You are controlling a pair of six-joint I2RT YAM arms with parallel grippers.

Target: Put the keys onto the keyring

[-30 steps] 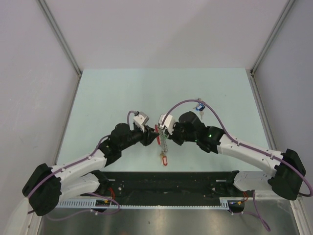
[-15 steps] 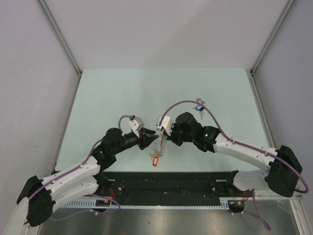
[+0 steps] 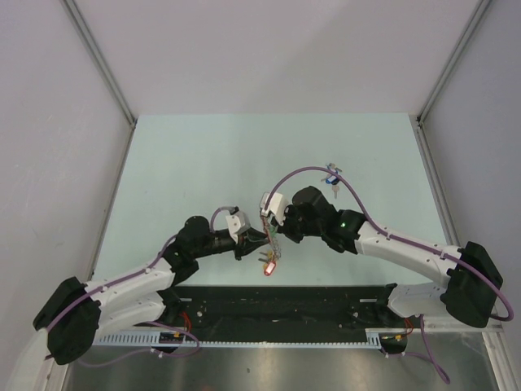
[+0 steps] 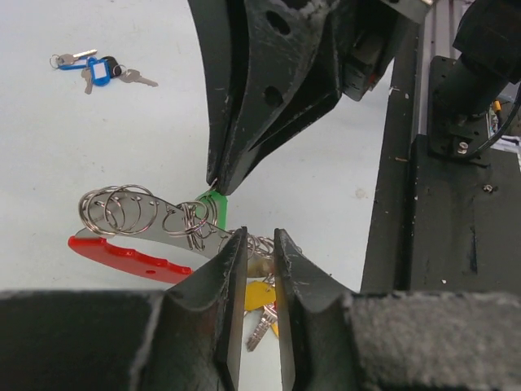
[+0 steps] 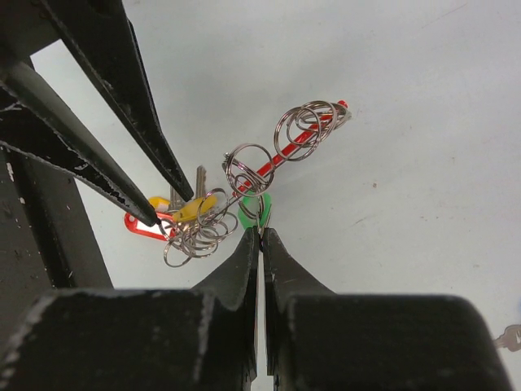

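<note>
Keyring [image 4: 122, 208] and green key [image 5: 252, 206], held up together.
My left pincer [image 4: 259, 238] stands slightly apart astride the keyring's chain; my right pincer [image 5: 260, 235] is clamped on the green key's blade, beside the rings; the blue key [image 4: 98, 71] lies well apart on the tabletop [image 4: 65, 147].

Bright, even overhead light; the arms [image 3: 130, 283] cast only faint, soft shadows on the pale surface [image 3: 203, 155]. Small glints on the keyring [image 4: 167, 228]. In both wrist views the near gripper fingers [image 4: 224, 318] are dark and slightly blurred
</note>
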